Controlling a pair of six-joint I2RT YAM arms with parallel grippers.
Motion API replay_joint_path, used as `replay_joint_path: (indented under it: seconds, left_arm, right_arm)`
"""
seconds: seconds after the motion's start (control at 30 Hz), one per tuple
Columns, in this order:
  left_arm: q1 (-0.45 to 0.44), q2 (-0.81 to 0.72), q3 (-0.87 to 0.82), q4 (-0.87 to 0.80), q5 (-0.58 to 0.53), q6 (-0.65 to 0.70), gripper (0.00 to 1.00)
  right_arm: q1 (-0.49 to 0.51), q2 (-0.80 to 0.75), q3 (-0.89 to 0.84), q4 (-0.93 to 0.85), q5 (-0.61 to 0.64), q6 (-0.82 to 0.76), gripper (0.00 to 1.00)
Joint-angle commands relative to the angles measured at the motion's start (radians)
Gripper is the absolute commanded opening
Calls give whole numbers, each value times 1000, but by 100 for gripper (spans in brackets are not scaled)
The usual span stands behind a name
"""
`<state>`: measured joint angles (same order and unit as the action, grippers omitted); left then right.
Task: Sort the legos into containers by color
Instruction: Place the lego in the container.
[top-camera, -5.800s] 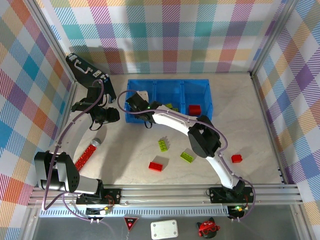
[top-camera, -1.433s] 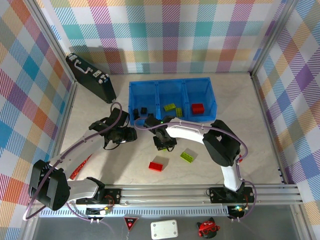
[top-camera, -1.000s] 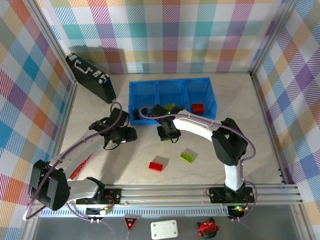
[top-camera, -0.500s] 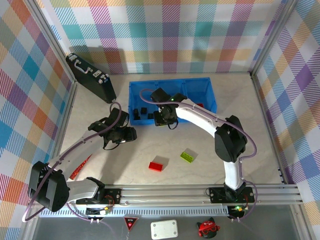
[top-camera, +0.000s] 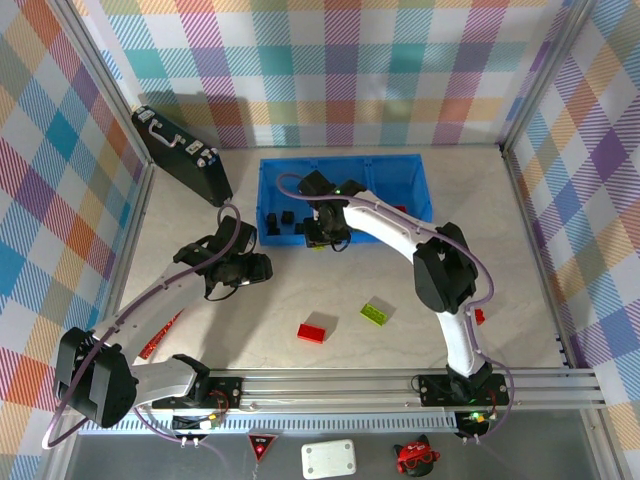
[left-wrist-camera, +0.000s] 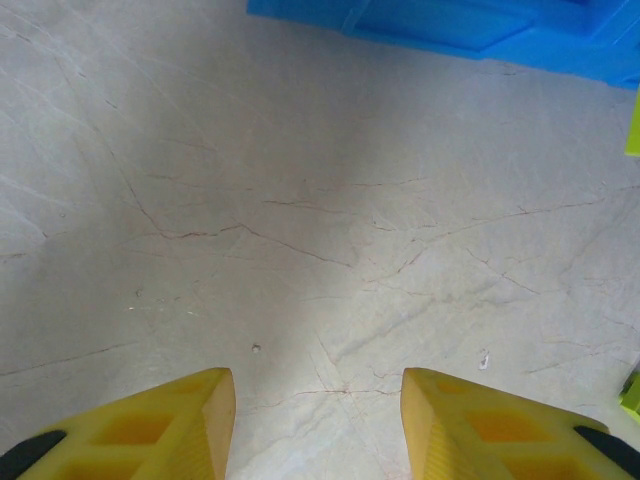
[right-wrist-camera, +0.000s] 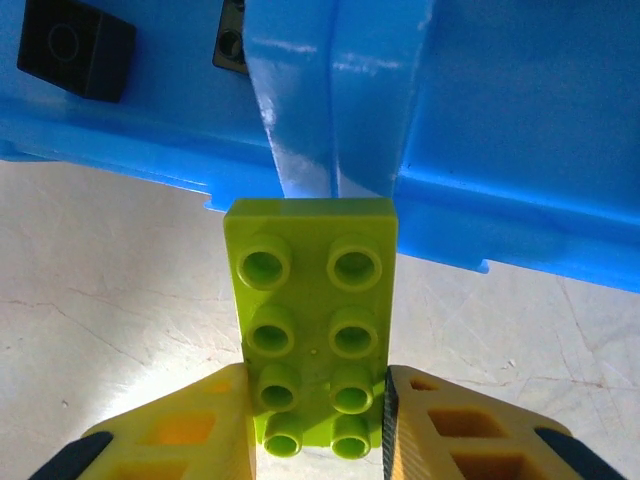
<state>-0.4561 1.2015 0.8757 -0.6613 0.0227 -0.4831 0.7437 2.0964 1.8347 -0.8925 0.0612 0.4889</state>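
over the near wall of the blue bin (right-wrist-camera: 500, 120), at the divider between its left and middle compartments — clamps a lime green lego (right-wrist-camera: 312, 320) by its long sides in the right gripper (right-wrist-camera: 318, 410), studs facing the wrist camera. holds the left gripper (left-wrist-camera: 318, 420) half open and empty above bare table (left-wrist-camera: 300, 200), near the bin's front — black legos (right-wrist-camera: 75, 45) in the left compartment.

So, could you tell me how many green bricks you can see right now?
2: one green brick held in the right gripper at the bin's front wall, another loose on the table. The arm may hide more in the bin.
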Motion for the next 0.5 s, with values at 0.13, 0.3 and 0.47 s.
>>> replay_joint_path:
  seconds: [0.13, 0.3, 0.47]
  left_arm:
    - [-4, -35, 0, -40, -21, -6, 47]
    - [-4, -32, 1, -41, -23, -6, 47]
    - [-3, -17, 8, -31, -12, -7, 48]
  right_arm:
    - [-29, 17, 115, -41, 3, -20, 33]
    - [-55, -13, 151, -66, 27, -40, 33]
    - [-115, -14, 162, -76, 30, -58, 33]
